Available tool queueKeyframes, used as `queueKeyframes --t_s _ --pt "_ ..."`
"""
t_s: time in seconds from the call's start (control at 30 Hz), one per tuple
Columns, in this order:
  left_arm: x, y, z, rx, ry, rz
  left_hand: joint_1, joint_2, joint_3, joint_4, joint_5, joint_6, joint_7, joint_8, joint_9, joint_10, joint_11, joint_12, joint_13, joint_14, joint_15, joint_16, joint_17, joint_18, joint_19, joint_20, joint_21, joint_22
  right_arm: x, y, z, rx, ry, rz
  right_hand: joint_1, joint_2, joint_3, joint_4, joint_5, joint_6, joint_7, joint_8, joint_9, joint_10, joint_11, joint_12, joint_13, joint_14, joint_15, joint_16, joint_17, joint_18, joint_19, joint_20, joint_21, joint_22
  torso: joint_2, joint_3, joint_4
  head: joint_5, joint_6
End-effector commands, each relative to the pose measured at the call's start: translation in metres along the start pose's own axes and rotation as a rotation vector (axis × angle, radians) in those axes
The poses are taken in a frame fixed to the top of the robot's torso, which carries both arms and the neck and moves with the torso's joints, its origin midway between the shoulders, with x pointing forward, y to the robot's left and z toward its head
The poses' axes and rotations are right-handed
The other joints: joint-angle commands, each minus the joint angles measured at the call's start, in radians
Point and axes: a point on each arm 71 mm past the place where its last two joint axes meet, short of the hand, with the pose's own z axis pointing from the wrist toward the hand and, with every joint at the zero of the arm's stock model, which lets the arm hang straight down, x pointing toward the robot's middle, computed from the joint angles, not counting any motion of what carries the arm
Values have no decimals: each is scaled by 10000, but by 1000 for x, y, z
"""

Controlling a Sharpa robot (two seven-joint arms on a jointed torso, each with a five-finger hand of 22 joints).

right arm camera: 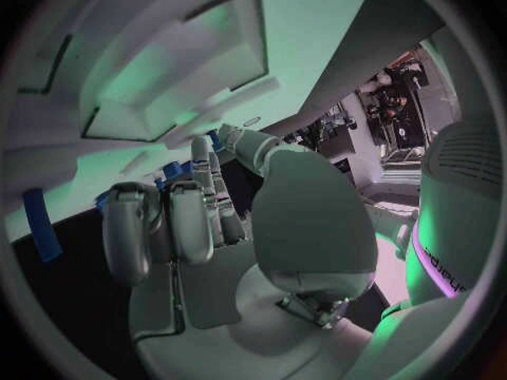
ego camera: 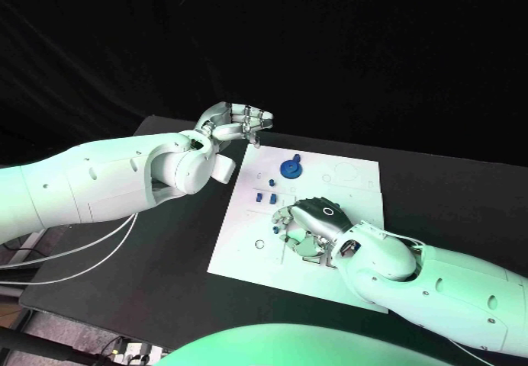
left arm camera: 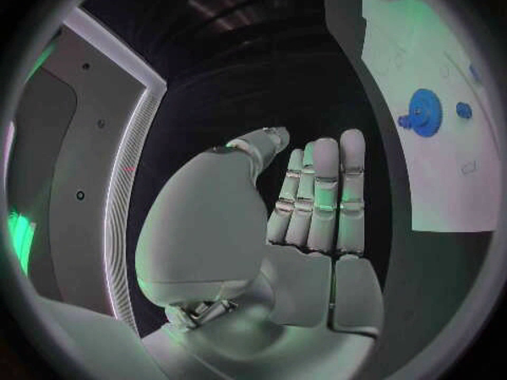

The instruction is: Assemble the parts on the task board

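Note:
The white task board (ego camera: 330, 171) lies in the middle of the black table. A round blue part (ego camera: 291, 168) sits near its far edge, with small blue parts (ego camera: 264, 197) on its left side. My left hand (ego camera: 234, 122) hovers off the board's far left corner, fingers straight and holding nothing; its wrist view shows the round blue part (left arm camera: 425, 112) and a small blue part (left arm camera: 464, 110) beside it. My right hand (ego camera: 313, 219) hovers palm down over the board, fingers curled. Small blue parts (right arm camera: 171, 174) sit at its fingertips (right arm camera: 201, 156); a grip is not clear.
Another blue piece (right arm camera: 42, 230) stands on the board beside the right hand. White cables (ego camera: 77, 255) hang off the table's left edge under the left arm. Bare black table (ego camera: 176, 252) lies left of the board.

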Motion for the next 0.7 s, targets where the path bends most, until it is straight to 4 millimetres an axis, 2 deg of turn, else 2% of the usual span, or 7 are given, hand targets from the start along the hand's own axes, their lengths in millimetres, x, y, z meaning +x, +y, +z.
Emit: queueKeyframes --t_s 0.03,0.17,0.3,0.4,0.43,0.53,0.7 --pt "2 -1 0 47 140 -29 27 -62 55 -6 17 -35 25 25 -3 -97 22 50 12 -64 25 -23 -14 52 -52 54 -56 -13 -7 0 -3 40 -381 -96 -54 -81 -52 -6 15 -85 15 -63 -12 -3 -18 32 8 309 33 -38 -5 33 450 34 -55 1970 1 -3 -1 -20 10" --pt "1 -1 0 42 139 -29 27 -62 55 -6 17 -35 25 25 -3 -97 22 50 12 -64 25 -23 -14 52 -52 54 -56 -13 -21 -4 -12 146 -640 -65 -65 -49 -67 14 34 -36 18 -44 2 51 -30 72 17 285 22 -96 -149 29 461 26 -39 1978 4 -4 -1 -61 33" --pt "1 -1 0 42 156 -36 26 -64 57 -9 17 -41 27 25 -3 -109 25 51 12 -67 27 -21 -15 52 -54 55 -57 -13 -45 -19 -22 543 -653 -93 -107 -46 -113 49 63 54 29 -10 25 109 -19 118 25 277 23 -119 -213 30 462 21 -49 1973 -9 -12 2 -212 125" --pt "0 -1 -1 40 150 -33 26 -64 57 -9 17 -41 27 25 -3 -109 25 51 12 -67 27 -21 -15 52 -54 55 -57 -13 -64 -34 -30 918 -510 -161 -188 -89 -190 98 72 97 51 -1 35 101 8 127 20 274 40 -126 -238 36 451 26 -82 1957 -18 -19 -23 -323 184" --pt "0 -1 -1 41 144 -31 26 -64 57 -9 17 -41 27 25 -3 -109 25 51 12 -67 27 -21 -15 52 -54 55 -57 -13 -71 -39 -32 1033 -469 -244 -384 -243 -456 211 304 98 30 -27 38 2 -6 109 -2 273 42 -121 -241 59 415 31 -181 1910 -20 -22 -31 -367 210" --pt "-1 -1 -1 46 127 -25 26 -64 57 -9 17 -41 27 25 -3 -109 25 51 12 -67 27 -21 -15 52 -54 55 -57 -13 -85 -52 -38 1281 -335 -497 -423 -309 -816 244 429 52 19 -79 33 -333 19 -5 -75 249 32 -157 -331 123 295 45 -477 1765 -19 -8 -63 -486 295" --pt "-2 -1 -2 43 132 -24 30 -63 62 -13 18 -43 27 27 -3 -118 26 54 12 -70 28 -20 -16 52 -56 57 -58 -13 -95 -68 -46 1594 64 -819 -67 -74 -1942 320 543 36 -81 -180 26 -821 81 -20 -233 234 102 -164 -411 167 238 74 -704 1654 -37 3 -108 -586 373"
